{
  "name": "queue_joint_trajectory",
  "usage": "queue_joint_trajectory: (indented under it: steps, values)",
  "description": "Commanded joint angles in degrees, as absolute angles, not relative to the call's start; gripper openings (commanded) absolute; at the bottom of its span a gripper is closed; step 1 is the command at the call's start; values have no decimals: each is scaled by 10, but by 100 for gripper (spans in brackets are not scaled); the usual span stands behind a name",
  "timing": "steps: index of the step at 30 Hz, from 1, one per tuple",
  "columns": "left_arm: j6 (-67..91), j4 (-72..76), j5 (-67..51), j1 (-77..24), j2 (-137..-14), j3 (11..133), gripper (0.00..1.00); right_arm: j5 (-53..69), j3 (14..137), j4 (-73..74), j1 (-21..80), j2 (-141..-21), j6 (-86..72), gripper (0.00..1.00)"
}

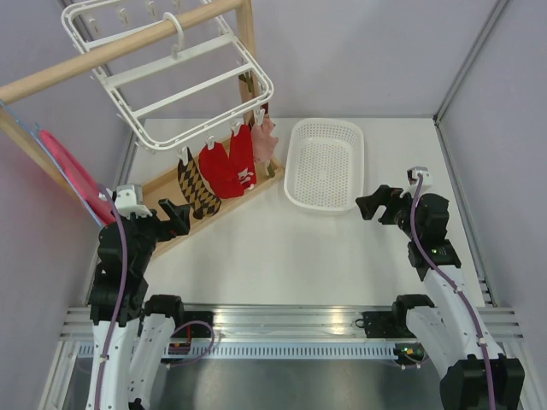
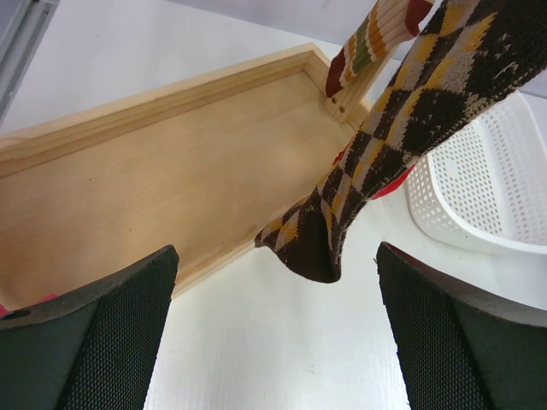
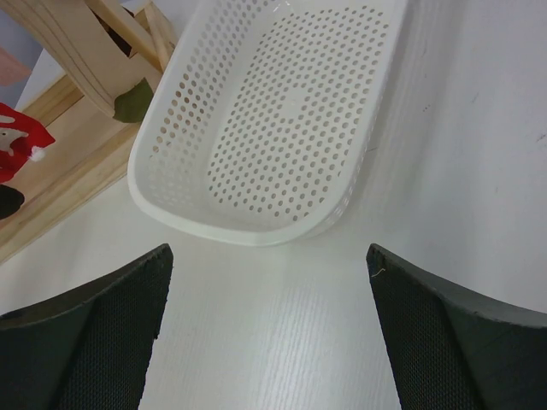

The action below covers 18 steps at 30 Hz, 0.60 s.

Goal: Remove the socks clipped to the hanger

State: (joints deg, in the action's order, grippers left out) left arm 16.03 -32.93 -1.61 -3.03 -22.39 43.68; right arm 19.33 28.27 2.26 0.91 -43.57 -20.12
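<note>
Where the rack's (image 1: 111, 51) wooden rod crosses the far left corner, the hanger (image 1: 175, 68) hooks over it and tilts down toward the table (image 1: 282, 248). Four socks are clipped along its near edge. The checkered sock (image 1: 198, 188) is at the left, two red socks are in the middle, and the pink sock (image 1: 267, 137) is at the right, farthest back. All four dangle over the rack's flat wooden base (image 2: 171, 171).

The left gripper (image 1: 175, 213) sits at the near edge of that base, just below the checkered sock, with its jaws spread wide. In the left wrist view the sock's dark toe hangs in the gap between the two fingers (image 2: 111, 333), touching neither.

The right gripper (image 1: 369, 205) is well apart from the socks, over bare table beside the right side of the white basket (image 1: 295, 171). It also gapes wide and grips nothing. Its wrist view looks into the basket, with a scrap of red sock at the left edge.
</note>
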Motion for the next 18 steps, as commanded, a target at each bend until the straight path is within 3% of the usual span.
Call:
queue_joint_trajectory:
  steps: [1, 14, 18]
  values:
    - [164, -323, -11, -31, -220, 439, 100, 187, 280, 21, 9, -436, -197, 98]
    - [163, -323, -8, -31, -209, 437, 100, 190, 280, 21, 9, -439, -200, 98]
    - [146, -309, -61, -31, -172, 429, 100, 190, 280, 21, 10, -439, -201, 98]
